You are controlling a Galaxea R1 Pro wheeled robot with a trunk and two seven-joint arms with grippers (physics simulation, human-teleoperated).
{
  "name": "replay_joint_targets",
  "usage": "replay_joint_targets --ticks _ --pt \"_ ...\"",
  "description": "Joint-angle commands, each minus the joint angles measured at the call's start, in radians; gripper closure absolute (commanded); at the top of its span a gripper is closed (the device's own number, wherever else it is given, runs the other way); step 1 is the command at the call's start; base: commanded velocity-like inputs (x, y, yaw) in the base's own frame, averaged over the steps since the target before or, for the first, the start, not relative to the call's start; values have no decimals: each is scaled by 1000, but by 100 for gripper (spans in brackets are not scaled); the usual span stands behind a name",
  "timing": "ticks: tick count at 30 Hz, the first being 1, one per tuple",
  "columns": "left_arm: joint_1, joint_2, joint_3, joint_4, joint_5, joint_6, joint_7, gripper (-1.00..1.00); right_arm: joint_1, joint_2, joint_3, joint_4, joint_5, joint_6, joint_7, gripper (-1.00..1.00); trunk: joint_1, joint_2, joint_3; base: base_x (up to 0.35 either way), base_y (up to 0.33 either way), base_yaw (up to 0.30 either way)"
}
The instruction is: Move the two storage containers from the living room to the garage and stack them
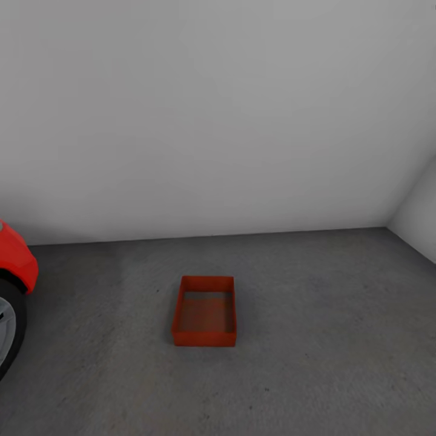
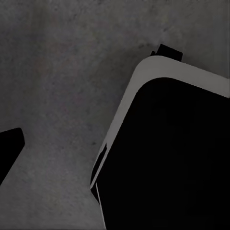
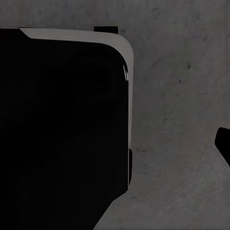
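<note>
Storage containers counted: one orange-red storage container [image 1: 204, 312], open top up, nothing inside it.
Container's place: flat on the floor [image 1: 315, 339], in the open, its long sides running toward the back wall [image 1: 218, 109]; no gripper shows beside it in the head view, so its place relative to either hand cannot be told.
Cars counted: one red car [image 1: 15, 260], only its front corner and part of a dark wheel [image 1: 9, 330] in sight, well apart from the container, off to the container's left.
Walls counted: two, the plain white-grey back wall and a side wall [image 1: 421, 212] meeting it in a corner at the right.
Surface: dark grey speckled concrete, rough, bare around the container.
Room: the garage, with plain walls and the concrete floor.
Left wrist view: concrete floor [image 2: 62, 86] beneath a black robot body with a pale rim [image 2: 167, 153]; a dark tip [image 2: 9, 148] at the edge.
Right wrist view: same floor [image 3: 177, 96], a black pale-rimmed body [image 3: 62, 129], a dark tip [image 3: 224, 143].
Left hand: spread or closed cannot be told.
Right hand: likewise cannot be told.
</note>
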Motion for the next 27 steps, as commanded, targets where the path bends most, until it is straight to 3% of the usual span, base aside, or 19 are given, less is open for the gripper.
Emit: replay_joint_targets --ticks 1,13,27 --pt "0 -1 -1 0 5 -2 -1 -100 -1 0 6 3 -8 -6 1 -100 0 0 1 0 0 -2" --pt "0 -2 -2 0 5 2 -69 -100 -1 -3 7 3 -7 -6 2 -100 0 0 19 0 0 0" --pt "0 -2 -2 0 7 -1 -69 -100 -1 -5 7 3 -7 -6 0 -100 0 0 41 0 0 0"
